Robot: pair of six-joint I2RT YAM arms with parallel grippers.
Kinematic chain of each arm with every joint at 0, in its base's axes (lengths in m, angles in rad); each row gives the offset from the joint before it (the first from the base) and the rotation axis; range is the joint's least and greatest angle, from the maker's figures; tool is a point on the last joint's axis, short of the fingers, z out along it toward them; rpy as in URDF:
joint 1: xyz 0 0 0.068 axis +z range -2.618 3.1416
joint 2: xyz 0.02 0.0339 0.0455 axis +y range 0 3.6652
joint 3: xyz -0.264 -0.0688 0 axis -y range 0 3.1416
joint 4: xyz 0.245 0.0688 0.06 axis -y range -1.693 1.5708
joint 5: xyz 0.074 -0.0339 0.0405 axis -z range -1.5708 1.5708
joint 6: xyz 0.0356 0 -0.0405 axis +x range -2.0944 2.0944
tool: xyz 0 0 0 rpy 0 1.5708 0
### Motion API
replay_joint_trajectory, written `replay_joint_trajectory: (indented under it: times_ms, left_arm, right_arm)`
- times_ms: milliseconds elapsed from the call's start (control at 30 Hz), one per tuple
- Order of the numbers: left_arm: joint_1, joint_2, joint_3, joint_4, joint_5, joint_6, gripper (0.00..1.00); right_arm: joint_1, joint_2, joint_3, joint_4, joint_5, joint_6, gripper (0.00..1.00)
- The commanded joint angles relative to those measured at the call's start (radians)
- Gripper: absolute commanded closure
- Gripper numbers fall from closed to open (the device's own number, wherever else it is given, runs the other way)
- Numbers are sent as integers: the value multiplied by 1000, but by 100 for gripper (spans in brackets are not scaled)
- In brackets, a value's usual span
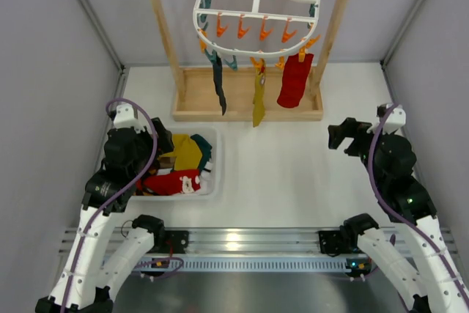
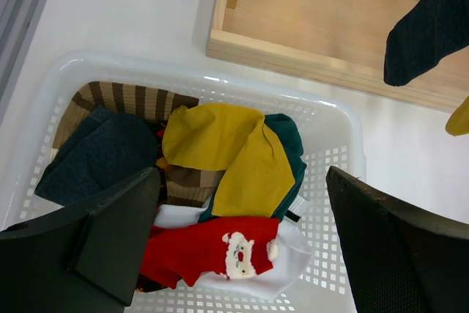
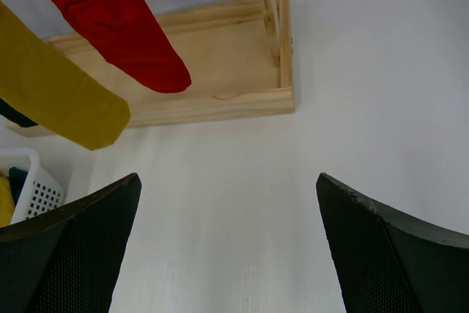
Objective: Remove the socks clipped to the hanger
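The white oval hanger (image 1: 256, 16) with orange and teal pegs hangs from the wooden stand. Three socks hang clipped from its near rim: a thin dark navy sock (image 1: 219, 82) on the left, a mustard yellow sock (image 1: 259, 100) in the middle, a plain red sock (image 1: 294, 80) on the right. The right wrist view shows the red sock (image 3: 117, 23) and the yellow sock (image 3: 58, 93). The left wrist view shows the navy sock's tip (image 2: 429, 27). My left gripper (image 1: 163, 137) is open above the basket. My right gripper (image 1: 338, 137) is open and empty, right of the socks.
A white mesh basket (image 1: 218, 181) at the left holds several socks, among them a red sock with a white pattern (image 2: 212, 251). The light wooden stand (image 1: 249, 104) has a tray base and two uprights. Grey walls close both sides.
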Motion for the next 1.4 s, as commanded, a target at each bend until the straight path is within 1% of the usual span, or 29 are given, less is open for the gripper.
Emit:
replay_joint_trajectory:
  times_ms: [0, 100, 133, 200, 233, 267, 300, 333, 367, 400, 433, 467, 500, 533, 600, 633, 667, 700, 800, 900, 1000, 1067, 1100, 1167, 1200, 1233, 1267, 1300, 1367]
  left_arm:
    - [6, -8, -4, 54, -1, -8, 1]
    - [6, -3, 1, 55, -2, -19, 2]
    - [6, -3, 1, 55, -5, -22, 1]
    - [6, -6, 1, 54, -14, -33, 1]
    - [6, -9, 1, 54, -21, -39, 2]
    - [6, -11, -2, 54, -27, -50, 2]
    - [6, -12, -5, 52, -37, -54, 1]
    - [6, -14, -7, 52, -42, -60, 1]
    - [6, -13, -7, 52, -45, -60, 2]
    - [6, -12, -7, 51, -44, -56, 1]
    - [6, -12, -7, 52, -44, -51, 1]
    - [6, -14, -10, 52, -41, -42, 1]
    - [6, -16, -8, 52, -41, -41, 1]
    - [6, -17, -8, 52, -36, -40, 1]
    - [6, -23, -10, 51, -25, -40, 2]
    - [6, -23, -11, 51, -18, -40, 1]
    - [6, -22, -13, 51, -13, -39, 1]
    - [6, -17, -16, 51, -7, -37, 2]
    - [6, -9, -16, 51, 11, -34, 2]
    - [6, -8, -18, 52, 27, -34, 1]
    - [6, 1, -10, 52, 33, -40, 2]
    - [6, 6, -4, 52, 51, -47, 1]
    - [6, 7, 5, 49, 64, -50, 2]
    - [6, 11, 18, 49, 79, -68, 1]
    - [6, 14, 31, 49, 100, -77, 1]
    - [6, 15, 41, 49, 114, -82, 2]
    - [6, 18, 51, 48, 123, -88, 1]
    - [6, 23, 64, 49, 134, -93, 1]
    - [6, 32, 108, 49, 159, -102, 1]
  right_arm:
    - [10, -19, -6, 82, 23, 6, 1]
    - [12, -73, -74, 196, 13, 40, 1]
    - [12, -87, -96, 248, -82, 28, 0]
    - [12, -79, -150, 381, -171, 58, 0]
    - [12, -55, -159, 421, -286, 78, 1]
    - [12, -23, -171, 461, -344, 120, 1]
    - [12, 69, -171, 550, -391, 146, 0]
    - [16, 120, -170, 579, -453, 184, 1]
    - [40, 170, -158, 612, -455, 192, 1]
    - [74, 264, -147, 650, -439, 189, 0]
    - [114, 306, -132, 655, -343, 156, 0]
    - [225, 396, -88, 656, -298, 131, 1]
    - [278, 442, -63, 655, -264, 117, 1]
    - [353, 482, -43, 661, -185, 111, 1]
    - [410, 572, -9, 684, -105, 100, 1]
    - [438, 597, 2, 695, 33, 76, 2]
    - [500, 625, 17, 710, 89, 65, 3]
    - [524, 677, 20, 731, 124, 54, 3]
    - [555, 792, 63, 774, 227, 49, 5]
    - [562, 866, 92, 813, 276, 26, 8]
    - [570, 933, 106, 868, 341, -4, 13]
    - [571, 982, 120, 879, 423, -24, 17]
    - [570, 995, 117, 926, 439, -39, 19]
    - [571, 1019, 100, 978, 447, -81, 26]
    - [570, 1042, 88, 1039, 440, -108, 31]
    - [570, 1051, 88, 1063, 440, -116, 31]
    - [571, 1071, 83, 1081, 443, -122, 37]
    - [570, 1081, 79, 1109, 443, -133, 38]
    - [571, 1102, 77, 1158, 439, -164, 45]
